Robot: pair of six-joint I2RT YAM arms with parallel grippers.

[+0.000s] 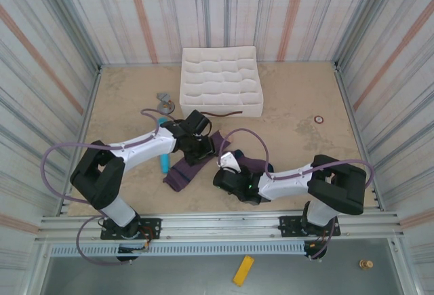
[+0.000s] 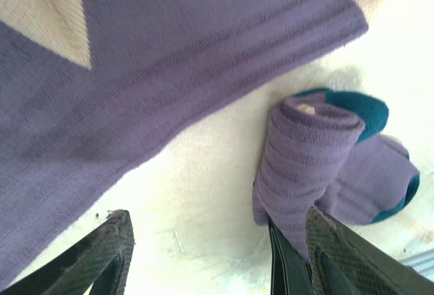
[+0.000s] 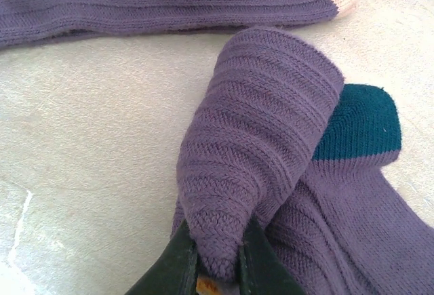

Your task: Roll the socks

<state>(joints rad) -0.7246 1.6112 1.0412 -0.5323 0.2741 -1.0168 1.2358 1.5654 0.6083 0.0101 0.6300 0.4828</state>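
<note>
In the right wrist view, the right claw [image 3: 218, 268] stands at the bottom centre of the frame, clenched on the folded end of the teal-toed sock [image 3: 261, 139]. The purple fold rises from the claw toward the middle of the frame, and the teal toe shows just to its right.

In the left wrist view, the left claw [image 2: 213, 234] is released, with its fingers wide apart at the bottom of the frame. The rolled teal-toed sock lies just beside the finger at the lower right, on the pale worktop [image 2: 203, 173]. Beyond it, the second purple sock [image 2: 169, 57], with a tan patch, covers the upper left.

In the top view both socks lie in the centre, one under the left claw and the other at the right claw. A light blue cylinder [image 1: 164, 164] is just left of them, and a white divided tray [image 1: 220, 81] is farther back.
</note>
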